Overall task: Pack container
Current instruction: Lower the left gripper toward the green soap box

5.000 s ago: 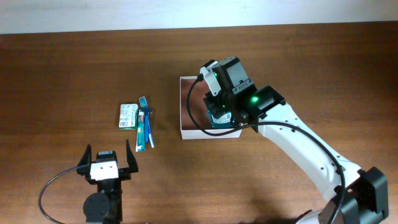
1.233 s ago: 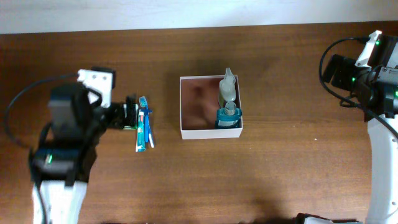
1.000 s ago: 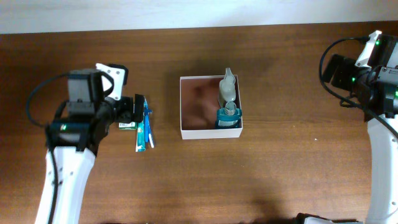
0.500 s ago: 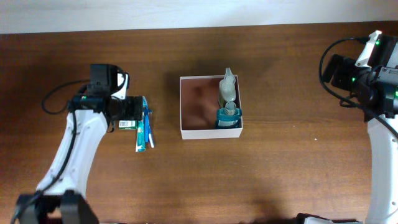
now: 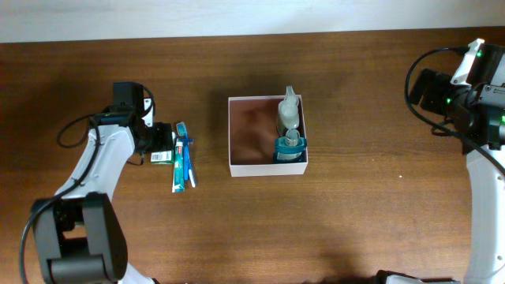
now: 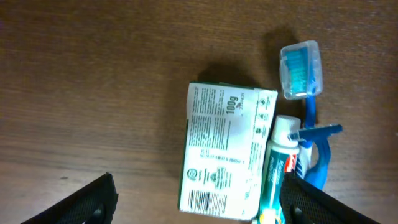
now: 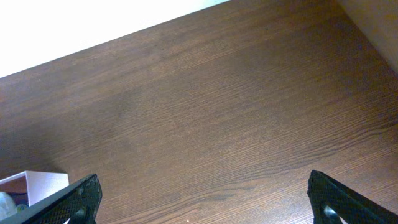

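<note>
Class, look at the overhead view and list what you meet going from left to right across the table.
green-and-white packet → toothbrush → container → right arm

Furniture: a table (image 5: 355,221) of dark brown wood, its grain running side to side, filling nearly the whole view.
Far edge: a white strip (image 5: 237,16) runs along the back of the table; wall or floor, I cannot tell.
Light: soft and even, with faint shadows on the wood.
</note>
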### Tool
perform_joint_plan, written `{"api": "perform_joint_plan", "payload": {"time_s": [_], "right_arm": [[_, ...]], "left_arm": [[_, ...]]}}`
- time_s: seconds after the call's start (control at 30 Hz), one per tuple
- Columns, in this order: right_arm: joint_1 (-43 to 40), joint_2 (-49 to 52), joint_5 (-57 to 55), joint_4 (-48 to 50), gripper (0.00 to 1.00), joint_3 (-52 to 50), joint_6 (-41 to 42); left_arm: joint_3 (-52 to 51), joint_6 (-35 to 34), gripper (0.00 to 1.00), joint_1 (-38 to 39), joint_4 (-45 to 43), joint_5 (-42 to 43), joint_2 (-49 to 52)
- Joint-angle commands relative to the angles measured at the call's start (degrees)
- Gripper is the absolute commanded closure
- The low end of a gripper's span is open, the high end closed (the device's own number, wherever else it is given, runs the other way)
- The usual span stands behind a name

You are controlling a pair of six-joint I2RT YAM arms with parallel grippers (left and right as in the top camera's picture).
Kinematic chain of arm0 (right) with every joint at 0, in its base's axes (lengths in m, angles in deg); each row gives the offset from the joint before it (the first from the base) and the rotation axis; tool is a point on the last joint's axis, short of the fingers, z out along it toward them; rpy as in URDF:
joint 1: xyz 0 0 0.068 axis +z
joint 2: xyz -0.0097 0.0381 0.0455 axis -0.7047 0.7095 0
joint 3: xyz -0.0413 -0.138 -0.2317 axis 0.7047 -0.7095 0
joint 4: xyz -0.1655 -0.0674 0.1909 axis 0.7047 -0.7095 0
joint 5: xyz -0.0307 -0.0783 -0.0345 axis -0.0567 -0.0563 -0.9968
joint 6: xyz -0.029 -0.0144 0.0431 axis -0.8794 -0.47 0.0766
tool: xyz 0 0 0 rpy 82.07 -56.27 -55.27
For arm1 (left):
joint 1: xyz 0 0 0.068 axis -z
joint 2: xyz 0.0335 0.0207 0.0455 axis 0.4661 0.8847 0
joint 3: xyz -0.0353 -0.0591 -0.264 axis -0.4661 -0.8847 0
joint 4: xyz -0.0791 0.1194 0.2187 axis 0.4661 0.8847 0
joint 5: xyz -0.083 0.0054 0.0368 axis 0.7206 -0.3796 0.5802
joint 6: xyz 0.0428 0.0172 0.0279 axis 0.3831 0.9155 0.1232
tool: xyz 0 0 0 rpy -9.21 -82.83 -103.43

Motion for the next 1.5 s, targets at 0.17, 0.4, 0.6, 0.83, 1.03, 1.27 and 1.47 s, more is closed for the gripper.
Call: {"api": "perform_joint_plan", "payload": {"time_s": [0.17,0.4,0.6,0.83,1.03,1.27,1.47], "right_arm": [[-0.15,0.26,0.28,0.15,0.01,0.13,0.46],[-0.15,0.26,0.28,0.15,0.01,0.13,0.46],[-0.15,0.26,0.28,0.15,0.01,0.11,0.46],[-0.15,0.26,0.28,0.15,0.01,0.13,0.46],[-0.15,0.26,0.28,0.15,0.01,0.13,0.46],[-0.15,0.26,0.28,0.15,0.01,0.13,0.46],[-0.15,0.26,0.28,0.15,0.01,0.11,0.46]], "left_arm": [[0.9,0.39,0.15,0.0,-3.04,1.44,4.37],[0.9,1.9,0.15,0.0,-4.76,1.81,5.44],[0.9,2.27,0.19,0.0,-5.14,3.52,6.6],[0.9,2.47,0.32,-0.02,-5.25,3.34,6.62],[0.87,2.47,0.28,-0.02,-5.31,3.34,6.62],[0.5,2.45,0.23,-0.02,-5.11,3.34,6.78],[0.33,2.45,0.35,0.0,-5.09,3.34,7.58]]}}
